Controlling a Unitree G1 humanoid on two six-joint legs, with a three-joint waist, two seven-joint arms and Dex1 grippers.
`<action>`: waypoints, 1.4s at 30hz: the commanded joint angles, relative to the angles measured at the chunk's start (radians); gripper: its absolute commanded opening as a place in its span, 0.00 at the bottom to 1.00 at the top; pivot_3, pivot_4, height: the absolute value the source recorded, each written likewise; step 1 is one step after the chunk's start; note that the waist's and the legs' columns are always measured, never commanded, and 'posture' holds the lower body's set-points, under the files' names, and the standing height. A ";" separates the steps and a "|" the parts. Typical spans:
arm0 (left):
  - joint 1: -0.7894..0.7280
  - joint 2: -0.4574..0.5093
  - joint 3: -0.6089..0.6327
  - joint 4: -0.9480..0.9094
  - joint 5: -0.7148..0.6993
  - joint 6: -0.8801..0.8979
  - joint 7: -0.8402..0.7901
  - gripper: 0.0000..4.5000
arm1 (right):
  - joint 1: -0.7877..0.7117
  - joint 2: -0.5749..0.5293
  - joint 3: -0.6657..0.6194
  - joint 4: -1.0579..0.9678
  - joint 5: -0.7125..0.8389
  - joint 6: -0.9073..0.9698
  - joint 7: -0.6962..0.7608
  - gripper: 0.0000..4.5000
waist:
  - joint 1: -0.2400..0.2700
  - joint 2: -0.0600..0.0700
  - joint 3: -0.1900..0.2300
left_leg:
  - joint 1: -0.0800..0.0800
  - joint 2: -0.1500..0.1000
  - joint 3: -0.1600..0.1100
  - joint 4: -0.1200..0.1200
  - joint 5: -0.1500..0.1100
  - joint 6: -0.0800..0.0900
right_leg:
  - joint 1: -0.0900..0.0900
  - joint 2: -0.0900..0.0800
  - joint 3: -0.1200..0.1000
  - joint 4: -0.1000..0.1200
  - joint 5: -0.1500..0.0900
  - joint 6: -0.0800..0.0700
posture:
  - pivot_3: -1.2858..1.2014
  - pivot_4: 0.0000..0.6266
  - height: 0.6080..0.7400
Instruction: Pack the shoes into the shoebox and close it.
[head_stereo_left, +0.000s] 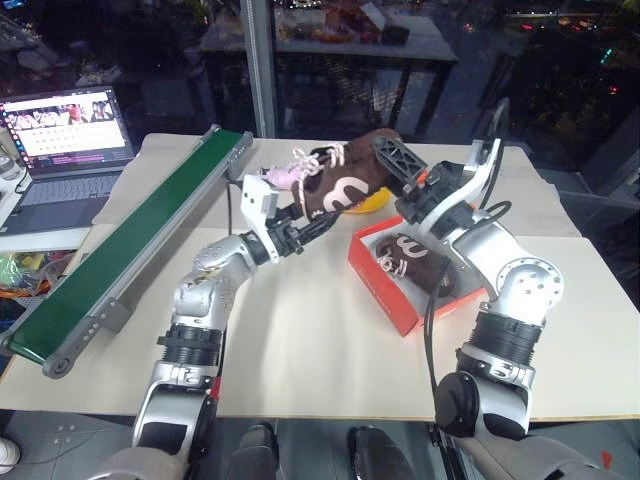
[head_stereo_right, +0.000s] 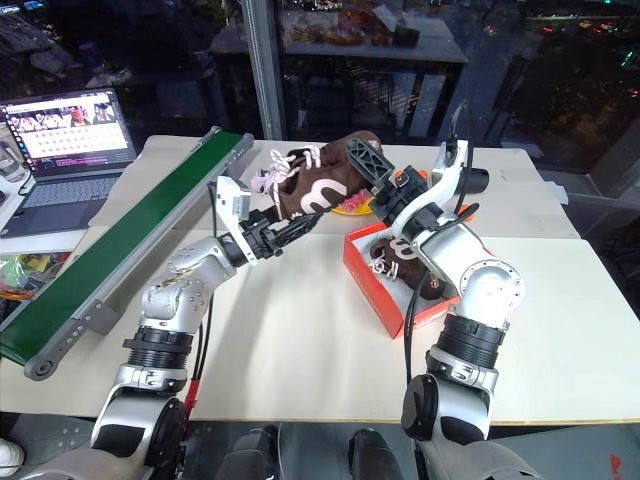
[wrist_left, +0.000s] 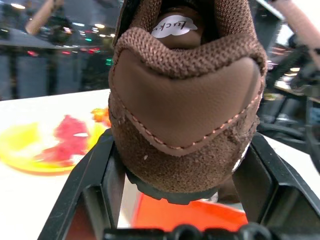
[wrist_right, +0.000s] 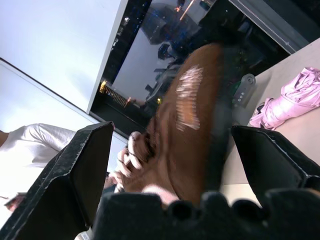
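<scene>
Left tool (head_stereo_left: 318, 226) pinches 1 shoe (head_stereo_left: 345, 180) by the heel mid-frame above the shoebox (head_stereo_left: 385, 290), right tool (head_stereo_left: 445, 158) gaping around its toe, so a sloppy handover could drop it outside.

One shoe (head_stereo_left: 412, 256) fills half the shoebox (head_stereo_left: 378, 280); bare tabletop (head_stereo_left: 300, 340) lies alongside.

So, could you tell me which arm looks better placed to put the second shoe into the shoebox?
Right, probably. The left gripper is clamped on the heel of the raised shoe. The right gripper is open around its toe without gripping, above the shoebox, where one shoe already lies.
</scene>
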 joint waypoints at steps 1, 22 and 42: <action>-0.044 -0.017 -0.013 -0.038 -0.006 -0.013 -0.013 0.57 | 0.006 -0.015 0.019 -0.048 0.025 -0.033 -0.006 1.00 | 0.000 0.000 0.000 | 0.000 0.000 0.000 0.000 0.000 0.000 | 0.000 0.000 0.000 0.000 0.000 0.000 | 0.52 0.24 0.97; 0.128 0.132 0.111 -0.100 -0.010 0.063 0.094 1.00 | -0.103 -0.641 0.350 0.162 -0.474 -0.221 0.446 0.10 | -0.002 0.003 0.002 | 0.000 -0.001 0.000 -0.002 0.000 0.000 | -0.002 -0.001 0.001 -0.001 -0.002 -0.001 | 0.52 0.24 0.97; 0.273 0.137 0.088 -0.281 -0.010 0.120 0.162 1.00 | 0.022 -0.773 0.808 0.401 -0.953 -0.459 1.073 0.10 | 0.004 0.003 0.002 | 0.000 -0.001 0.001 0.000 0.000 0.000 | -0.002 -0.001 0.002 -0.001 -0.002 0.000 | 0.52 0.24 0.97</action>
